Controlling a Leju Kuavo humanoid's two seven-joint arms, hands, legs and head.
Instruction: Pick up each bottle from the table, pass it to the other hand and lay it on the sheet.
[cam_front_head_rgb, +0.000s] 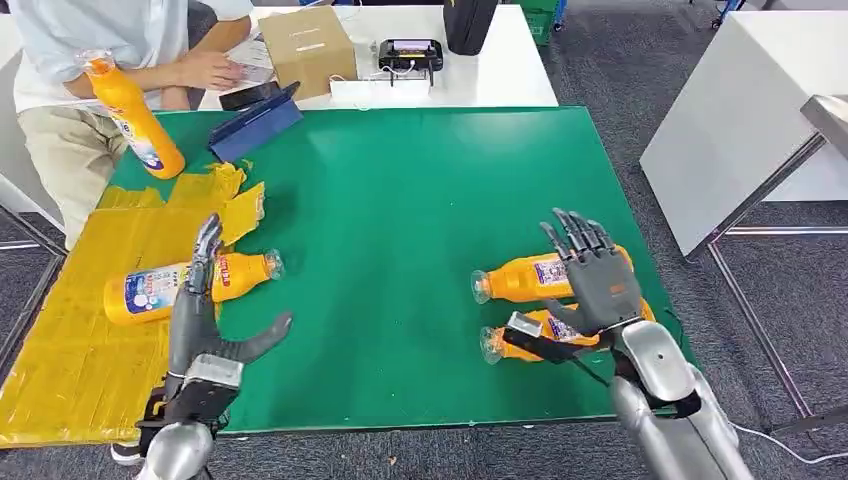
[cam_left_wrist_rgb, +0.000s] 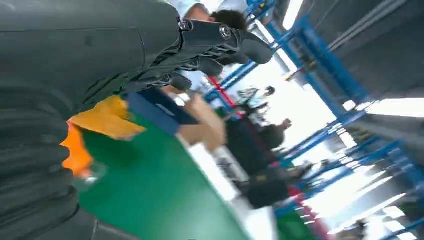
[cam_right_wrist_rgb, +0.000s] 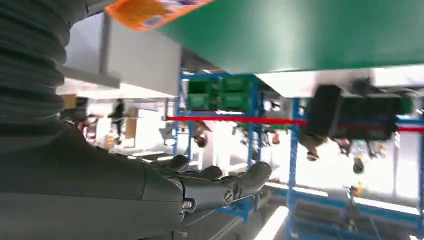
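Head view shows my right robot hand (cam_front_head_rgb: 590, 275) released, fingers spread and straight, poised above the two orange bottles at the right edge of the green worktop (cam_front_head_rgb: 400, 230). The farther bottle (cam_front_head_rgb: 520, 278) lies on its side, cap pointing toward the middle of the worktop; the nearer bottle (cam_front_head_rgb: 535, 335) lies parallel just beside it, partly hidden under my wrist. My left robot hand (cam_front_head_rgb: 205, 320) is also released, fingers extended, thumb out, holding nothing; it hangs over the edge of the yellow sheet (cam_front_head_rgb: 70, 330) at the worktop's left end, close to a bottle (cam_front_head_rgb: 175, 285) lying across the sheet's border. A person at the far left corner of the worktop sits by another bottle (cam_front_head_rgb: 135, 115) standing upright.

I judge these bottles to be smooth, rigid plastic, apparently full, so moderately heavy and likely to roll when nudged. Their glossy labels could slip, so I would wrap around the broad middle of the body, not the narrow neck, leaving one end free for my left robot hand to take at the handover. The farther bottle looks the easier first pick, since less of it is covered.
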